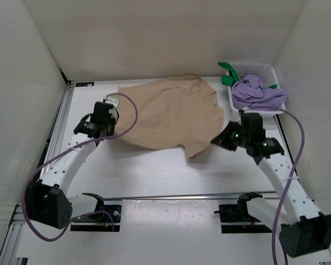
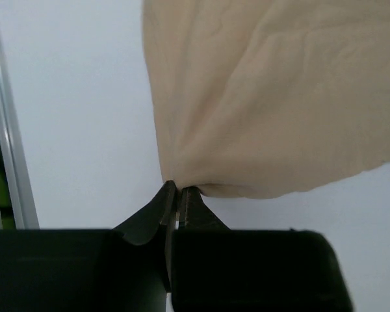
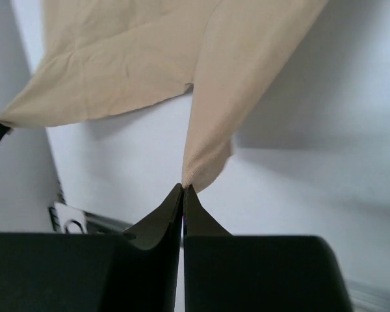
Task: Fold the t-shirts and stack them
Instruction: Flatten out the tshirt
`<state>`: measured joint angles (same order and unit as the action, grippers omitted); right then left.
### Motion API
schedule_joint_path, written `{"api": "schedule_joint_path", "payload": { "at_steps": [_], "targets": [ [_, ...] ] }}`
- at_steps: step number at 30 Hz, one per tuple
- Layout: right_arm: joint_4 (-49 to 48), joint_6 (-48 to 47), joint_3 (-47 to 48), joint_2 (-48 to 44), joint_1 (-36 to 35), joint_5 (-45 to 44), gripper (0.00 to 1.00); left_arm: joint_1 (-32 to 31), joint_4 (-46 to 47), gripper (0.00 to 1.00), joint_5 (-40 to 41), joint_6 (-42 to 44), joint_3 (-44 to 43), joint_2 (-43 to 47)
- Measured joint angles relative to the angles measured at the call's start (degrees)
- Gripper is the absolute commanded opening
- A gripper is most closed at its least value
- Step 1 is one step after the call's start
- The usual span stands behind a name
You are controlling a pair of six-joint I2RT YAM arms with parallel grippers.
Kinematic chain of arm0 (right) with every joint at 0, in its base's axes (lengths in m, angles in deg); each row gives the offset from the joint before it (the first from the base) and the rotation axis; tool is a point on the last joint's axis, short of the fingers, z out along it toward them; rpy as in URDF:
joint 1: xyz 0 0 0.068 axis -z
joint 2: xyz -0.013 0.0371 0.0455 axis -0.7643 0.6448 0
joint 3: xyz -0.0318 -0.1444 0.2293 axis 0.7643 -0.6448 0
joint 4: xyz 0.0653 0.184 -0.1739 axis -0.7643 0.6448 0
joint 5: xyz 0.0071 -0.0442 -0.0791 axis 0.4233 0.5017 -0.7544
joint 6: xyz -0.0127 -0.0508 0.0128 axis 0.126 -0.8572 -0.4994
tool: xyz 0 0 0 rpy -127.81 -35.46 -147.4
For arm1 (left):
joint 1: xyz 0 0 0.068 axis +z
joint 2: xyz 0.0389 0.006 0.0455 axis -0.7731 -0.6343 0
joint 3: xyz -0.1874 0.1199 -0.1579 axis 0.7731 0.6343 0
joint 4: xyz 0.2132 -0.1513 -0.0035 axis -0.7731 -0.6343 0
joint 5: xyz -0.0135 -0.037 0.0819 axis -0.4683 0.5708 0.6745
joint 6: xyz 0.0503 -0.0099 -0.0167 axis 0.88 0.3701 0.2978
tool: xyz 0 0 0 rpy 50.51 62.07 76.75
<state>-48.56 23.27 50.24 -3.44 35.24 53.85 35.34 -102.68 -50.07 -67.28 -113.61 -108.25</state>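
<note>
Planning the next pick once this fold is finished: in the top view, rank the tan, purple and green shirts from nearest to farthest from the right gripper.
1. Tan shirt: pinched in the right gripper, spread out to its left.
2. Purple shirt: lying inside the basket, just beyond the gripper.
3. Green shirt: at the basket's far-left corner, farthest.

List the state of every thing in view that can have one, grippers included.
tan t-shirt: unfolded, held up off the table, pinched at two edges
purple t-shirt: crumpled, lying inside the basket
green t-shirt: bunched, hanging over the basket's left corner, mostly hidden
basket: upright, holding two shirts
left gripper: shut on the tan t-shirt's edge
right gripper: shut on the tan t-shirt's edge
</note>
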Motion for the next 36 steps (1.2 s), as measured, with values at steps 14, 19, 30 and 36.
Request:
{"api": "schedule_joint_path", "payload": {
  "at_steps": [14, 19, 30, 36],
  "targets": [
    [13.31, -0.57, -15.56, -8.57, -3.37, -1.55, 0.0, -1.7, -16.46, 0.1, -2.45, 0.02, 24.17, 16.96],
    [11.91, -4.11, -6.47, 8.61, -0.48, -0.52, 0.0, 1.97, -14.45, 0.1, -3.54, 0.02, 19.98, 9.75],
    [-6.69, 13.84, 75.84, 69.2, 14.75, 10.54, 0.0, 9.49, -4.15, 0.1, -0.81, 0.0, -75.47, -43.41],
    [-17.4, 16.61, 80.15, 51.25, 18.1, 8.39, 0.0, 6.91, 5.22, 0.1, -1.09, 0.02, -71.6, -30.03]
  ]
}}
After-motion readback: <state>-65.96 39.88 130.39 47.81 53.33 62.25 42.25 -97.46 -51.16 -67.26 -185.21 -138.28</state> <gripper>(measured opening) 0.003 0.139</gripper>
